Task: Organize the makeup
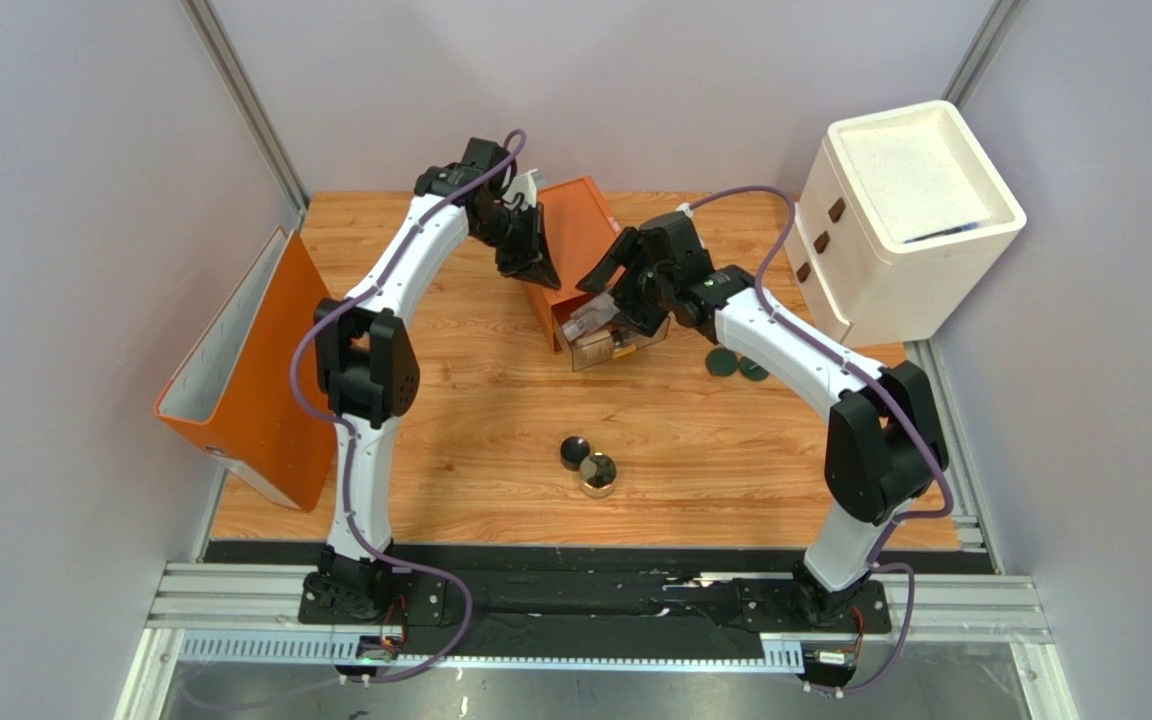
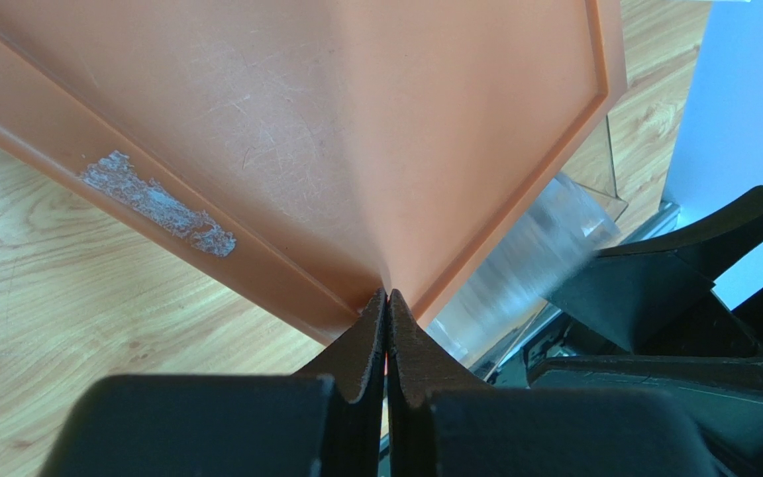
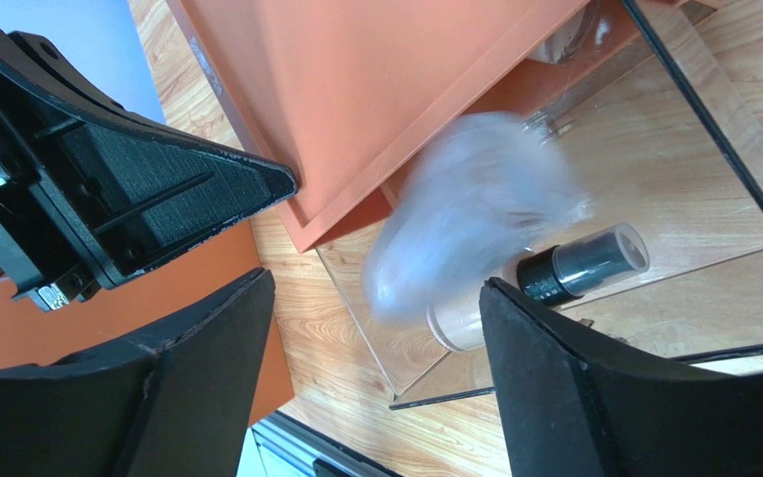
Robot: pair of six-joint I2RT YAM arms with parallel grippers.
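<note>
The right gripper [image 3: 376, 288] hung over the clear drawer [image 3: 679, 214], which was pulled out of the orange two-drawer box [image 1: 578, 225] near the middle of the table's far edge. Its jaws stood wide apart and gripped nothing. Below them the clear tube [image 3: 475, 219] showed only as a pale smear over the drawer's near end, which suggests it was dropping in. The tan tube with dark cap [image 3: 575, 266] already lay flat on the drawer floor, cap towards the drawer's right wall. Holding the gripper above the open drawer let the tubes land inside it and not on the table [image 1: 462, 420].

The left gripper [image 2: 387, 298] was fully closed with nothing between its fingers. Its tips pressed against a corner of the orange box, probably to brace the box so that it would not slide while the drawer was loaded.

The rest of the makeup sat unsorted on the table. The two dark-green discs [image 1: 736, 365] lay side by side towards the right edge, near the white cabinet [image 1: 905, 210] and partly under the right arm. The black round pot [image 1: 575, 449] and the gold-rimmed round jar [image 1: 597, 476] touched each other towards the middle of the near edge. By this reckoning about a third of the sorting was done, and the discs looked the handiest next pick for the right arm.
</note>
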